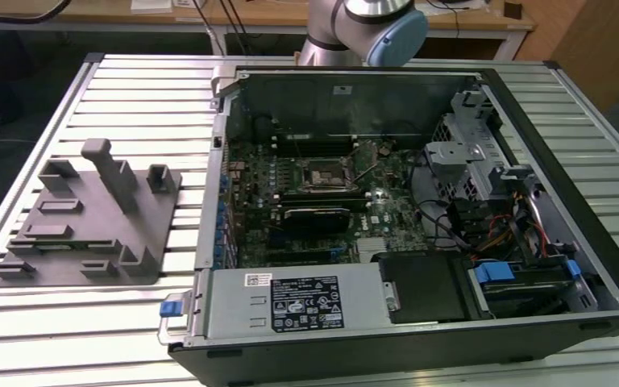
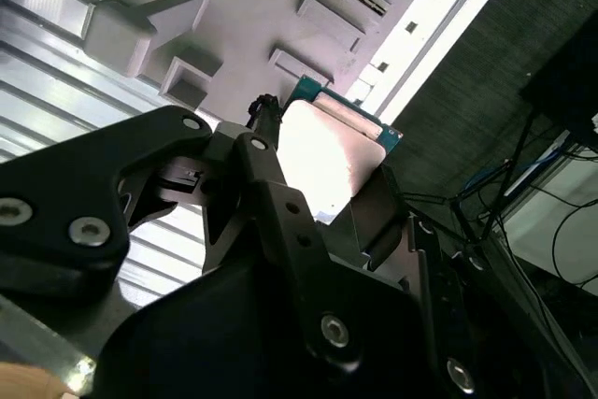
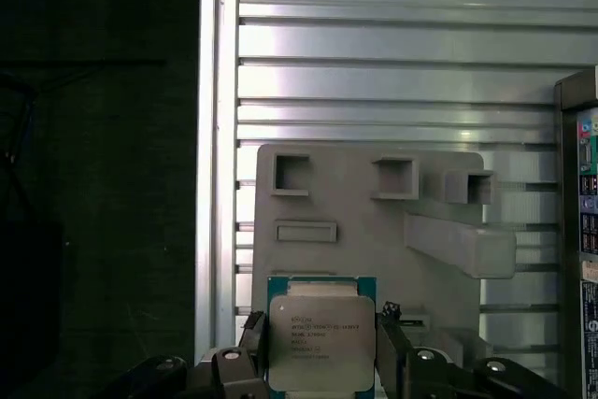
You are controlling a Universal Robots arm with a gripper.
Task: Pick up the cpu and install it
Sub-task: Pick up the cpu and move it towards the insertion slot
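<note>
First wrist view shows the pincer (image 3: 320,362) gripping the cpu (image 3: 320,338) by opposite edges, lifted clear of the fixture (image 3: 355,198) on the surface (image 3: 374,44). An open case (image 1: 396,355) lies beside the fixture.

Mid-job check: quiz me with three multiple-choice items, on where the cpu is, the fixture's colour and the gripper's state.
1. The cpu is: A in the gripper; B in the socket; C on the table.
2. The fixture is: A blue; B grey; C red.
3. The gripper is: A open; B shut on the cpu; C shut on nothing.
Key: 1 A, both wrist views show the gripper holding it. 2 B, it is plain grey. 3 B, the cpu sits clamped at two sides.
</note>
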